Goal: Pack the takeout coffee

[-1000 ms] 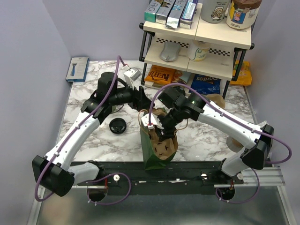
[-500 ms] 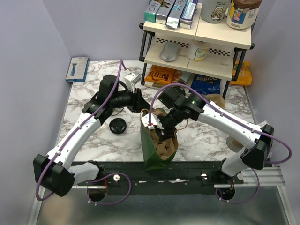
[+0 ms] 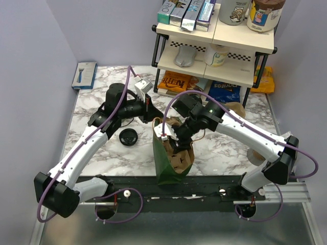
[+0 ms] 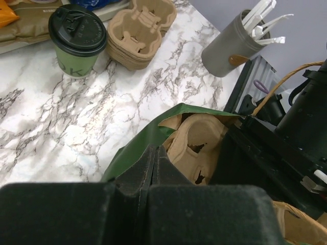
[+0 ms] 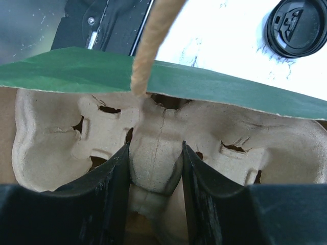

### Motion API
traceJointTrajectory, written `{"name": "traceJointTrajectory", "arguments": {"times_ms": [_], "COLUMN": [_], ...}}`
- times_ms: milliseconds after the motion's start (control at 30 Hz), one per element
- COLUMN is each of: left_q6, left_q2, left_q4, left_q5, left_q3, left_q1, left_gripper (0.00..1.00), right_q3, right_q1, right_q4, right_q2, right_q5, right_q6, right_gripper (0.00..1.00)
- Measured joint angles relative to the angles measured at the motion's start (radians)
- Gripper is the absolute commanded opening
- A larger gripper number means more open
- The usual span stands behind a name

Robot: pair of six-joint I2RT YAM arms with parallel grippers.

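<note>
1 lidded cup (image 4: 79, 43) stands on the table (image 4: 51, 117) just beside 1 stack (image 4: 140, 30) of carriers, well apart from the 1 bag (image 3: 164, 163). The right gripper (image 5: 156, 158) clamps the 1 carrier (image 5: 56, 132) inside the bag. The left gripper (image 4: 155, 153) is closed at the bag's rim. 1 loose lid (image 3: 127, 137) lies on the table.

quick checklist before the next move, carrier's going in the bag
1. Left gripper shut on green bag rim: ok
2. Right gripper clamped on cup carrier centre post: ok
3. Carrier inside the bag mouth: ok
4. Carrier seated on the bag bottom: cannot tell
5. Coffee cup lidded and upright: ok
6. Coffee cup in the carrier: not ok, it stands outside the bag
</note>
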Motion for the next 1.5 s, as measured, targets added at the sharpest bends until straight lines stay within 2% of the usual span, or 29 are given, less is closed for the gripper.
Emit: {"name": "traceJointTrajectory", "arguments": {"times_ms": [233, 400, 600, 967, 1333, 1500], "left_q6": [-0.054, -0.055, -0.044, -0.059, -0.076, -0.079], "left_q2": [-0.103, -0.146, -0.164, -0.206, -0.230, -0.234], "left_q4": [0.111, 0.125, 0.134, 0.214, 0.258, 0.259], "left_q5": [-0.142, -0.333, -0.446, -0.494, -0.525, -0.538], "left_q3": [-0.105, -0.112, -0.123, -0.204, -0.247, -0.248], "left_q1": [-0.023, -0.092, -0.163, -0.181, -0.181, -0.181], "left_gripper": [0.00, 0.00, 0.00, 0.00, 0.00, 0.00], "right_q3": [0.020, 0.043, 0.042, 0.067, 0.034, -0.044], "right_q1": [0.000, 0.000, 0.000, 0.000, -0.008, -0.008], "right_q4": [-0.018, -0.039, -0.044, -0.060, 0.013, 0.095], "right_q2": [0.002, 0.013, 0.000, 0.077, 0.078, 0.032], "right_q5": [-0.005, -0.009, -0.008, -0.010, -0.019, -0.014], "right_q6": [0.000, 0.008, 0.005, 0.087, 0.213, 0.221], "right_gripper": [0.26, 0.26, 0.25, 0.25, 0.31, 0.31]}}
